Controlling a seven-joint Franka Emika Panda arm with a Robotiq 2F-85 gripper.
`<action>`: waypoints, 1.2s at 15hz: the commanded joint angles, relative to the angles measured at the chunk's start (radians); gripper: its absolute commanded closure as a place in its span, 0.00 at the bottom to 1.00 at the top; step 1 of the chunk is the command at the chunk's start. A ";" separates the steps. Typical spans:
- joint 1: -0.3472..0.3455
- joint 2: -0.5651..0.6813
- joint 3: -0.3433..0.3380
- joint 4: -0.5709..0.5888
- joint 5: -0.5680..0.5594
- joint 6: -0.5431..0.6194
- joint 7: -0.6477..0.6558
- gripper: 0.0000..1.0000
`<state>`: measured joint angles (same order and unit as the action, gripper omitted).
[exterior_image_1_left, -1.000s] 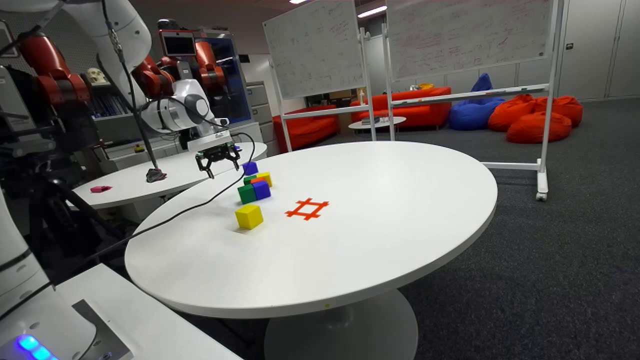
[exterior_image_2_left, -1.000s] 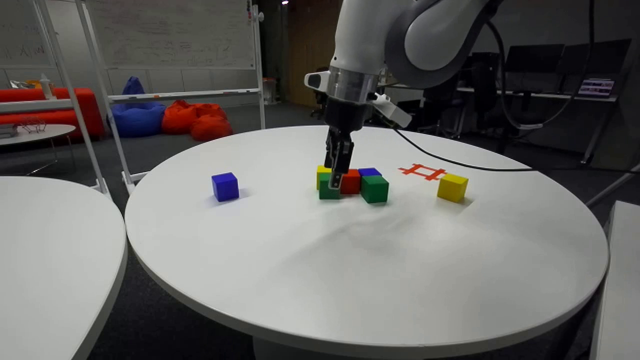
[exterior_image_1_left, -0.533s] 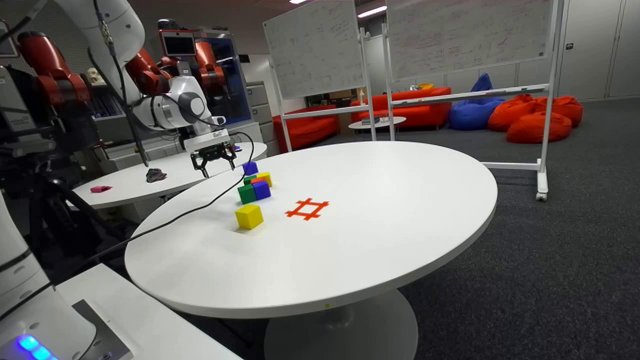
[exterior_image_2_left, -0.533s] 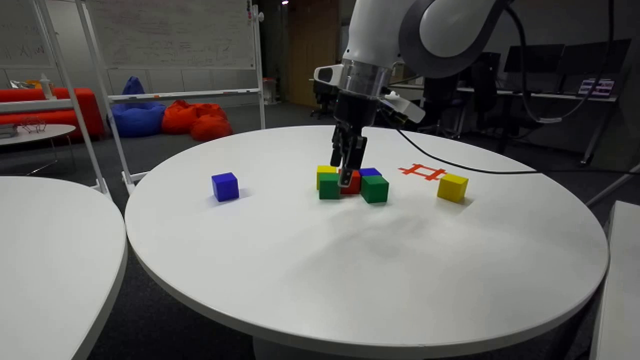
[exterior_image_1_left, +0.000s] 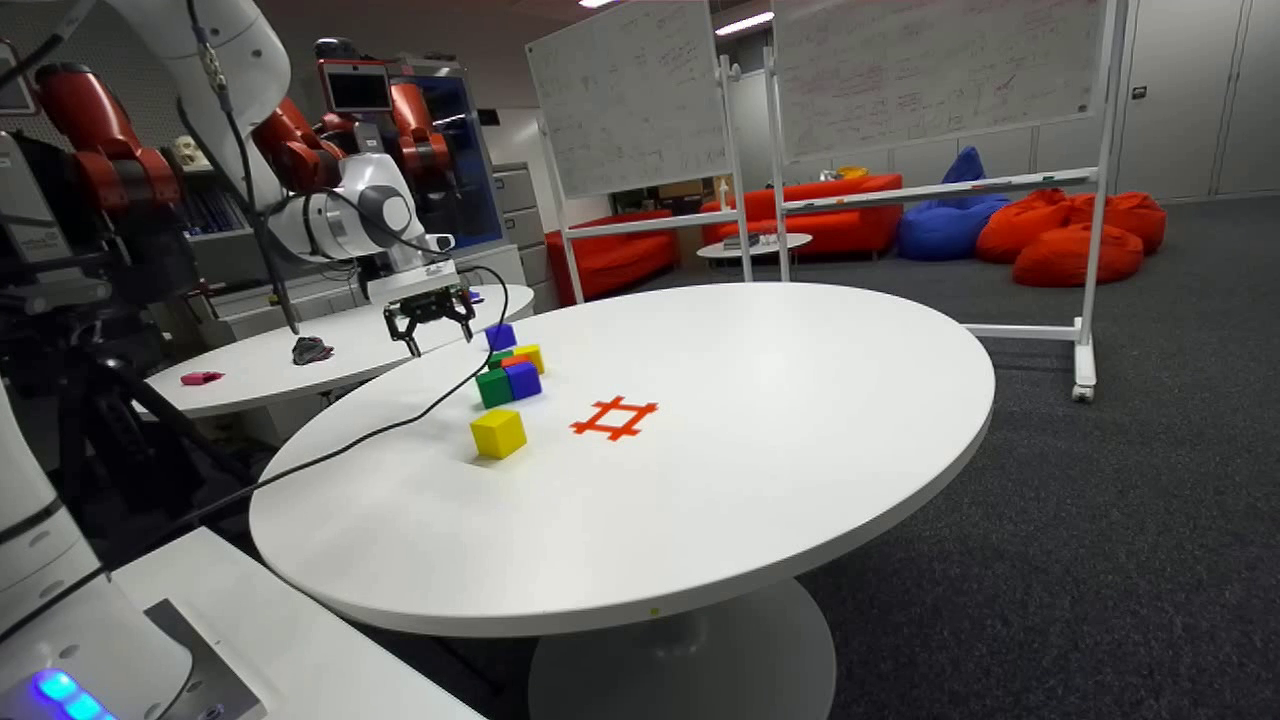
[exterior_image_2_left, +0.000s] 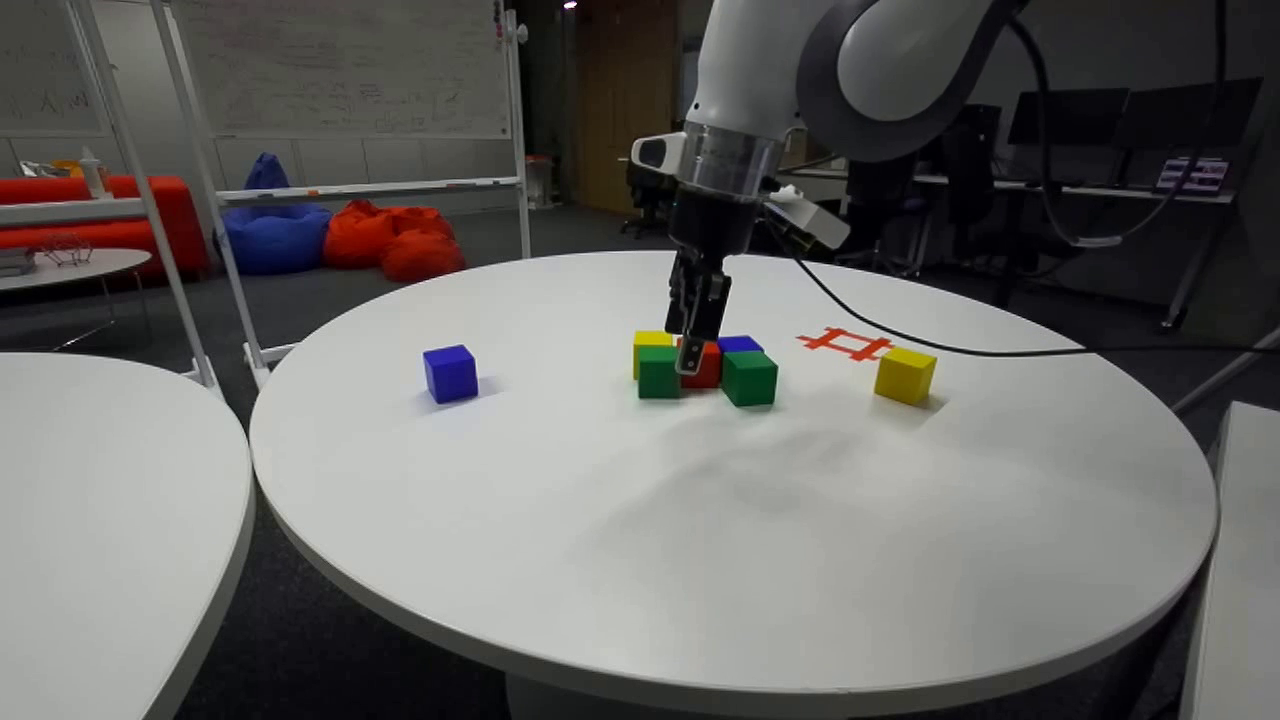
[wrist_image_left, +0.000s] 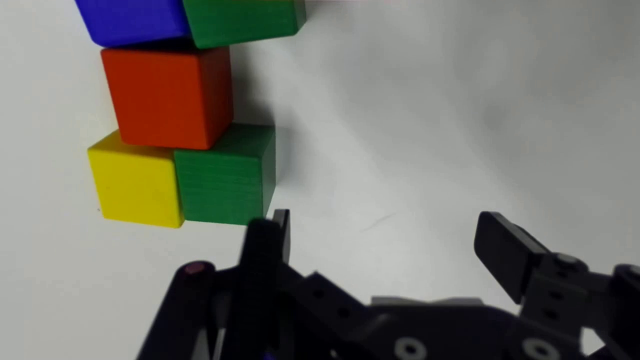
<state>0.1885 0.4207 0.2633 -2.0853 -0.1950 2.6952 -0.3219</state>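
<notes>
Five cubes (exterior_image_2_left: 708, 368) stand in one close group on the round white worktop (exterior_image_2_left: 600, 560), and the red cube (wrist_image_left: 160, 97) is in their middle. In the wrist view, below it, a yellow cube (wrist_image_left: 137, 182) stands side by side with a green cube (wrist_image_left: 220, 190); above it, a blue cube (wrist_image_left: 137, 20) and a second green cube (wrist_image_left: 242, 20) are partly cut by the edge of this view. Whether each of them really touches the red cube, I cannot tell. The gripper (wrist_image_left: 382, 218) hangs over the worktop just beside this group, nearest to the green cube of the lower pair. Its jaws are wide apart, and white surface is visible between them.

In an exterior view, another blue cube (exterior_image_2_left: 450, 374) stands at one side of the group, well apart, and another yellow cube (exterior_image_2_left: 905, 376) at the opposite side. Near this yellow cube, a red mark of crossed lines (exterior_image_1_left: 605, 430) lies on the worktop. A second white table (exterior_image_2_left: 100, 530) is just beside. Farther away, in both exterior views, there are a red sofa (exterior_image_1_left: 850, 225), a blue beanbag (exterior_image_1_left: 945, 230), red beanbags (exterior_image_1_left: 1060, 260) and whiteboards (exterior_image_1_left: 935, 70) with writing.
</notes>
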 joint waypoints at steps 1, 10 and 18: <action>0.019 -0.024 -0.049 -0.016 0.000 0.043 0.098 0.00; -0.037 -0.092 -0.076 -0.104 0.061 0.193 0.174 0.00; -0.051 -0.079 -0.081 -0.103 0.077 0.237 0.159 0.00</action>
<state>0.1370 0.3427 0.1818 -2.1894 -0.1220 2.9352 -0.1596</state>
